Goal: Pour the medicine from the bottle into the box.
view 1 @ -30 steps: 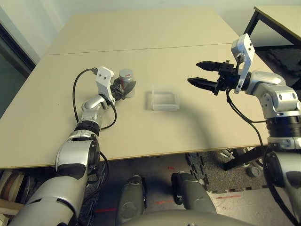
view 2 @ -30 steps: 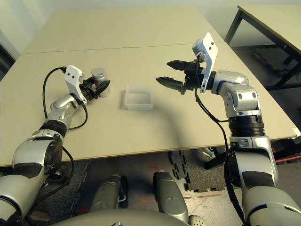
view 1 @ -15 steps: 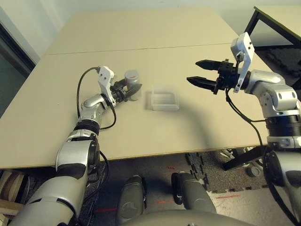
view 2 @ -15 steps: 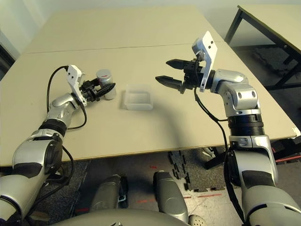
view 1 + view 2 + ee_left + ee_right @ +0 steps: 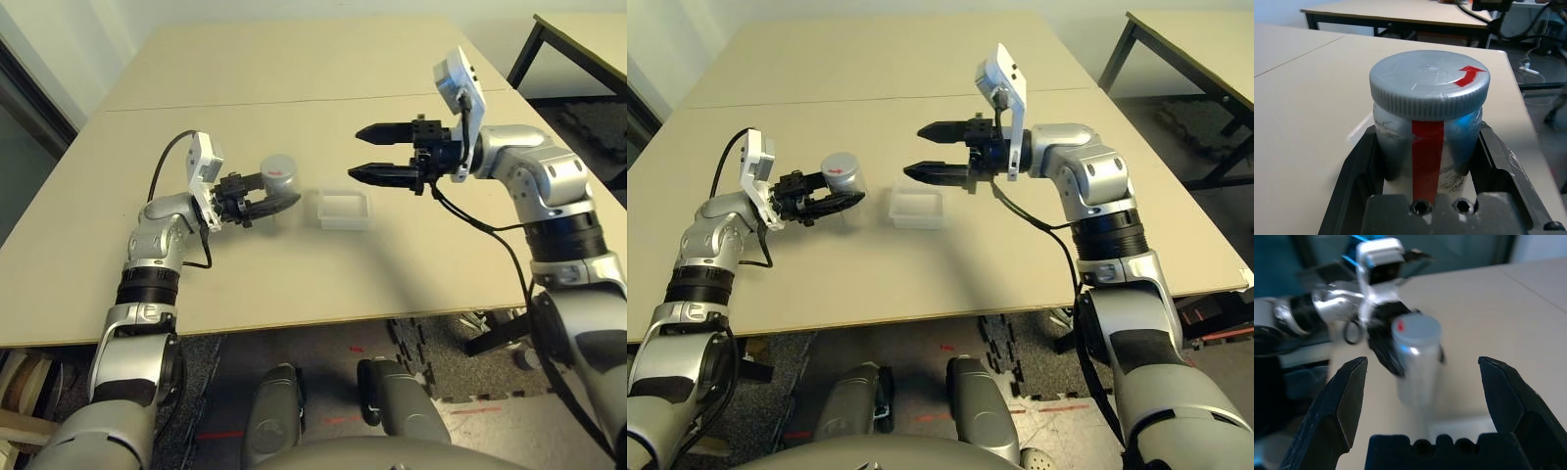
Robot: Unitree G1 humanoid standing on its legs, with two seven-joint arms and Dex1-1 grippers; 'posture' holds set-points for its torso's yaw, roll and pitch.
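L claw (image 5: 263, 203) is clamped tight on the bottle (image 5: 279, 179), held upright w/ its grey cap (image 5: 1429, 90) on, up off the bench (image 5: 294, 88). The clear box (image 5: 343, 209) sits on the bench just beside it. R claw (image 5: 377, 152) hangs above the box, fingers wide apart, pointing at the bottle.

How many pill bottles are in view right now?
1. The bottle, grey cap still on, is clamped in the left gripper, beside the clear box. The right gripper is open, facing it. None seem hidden.
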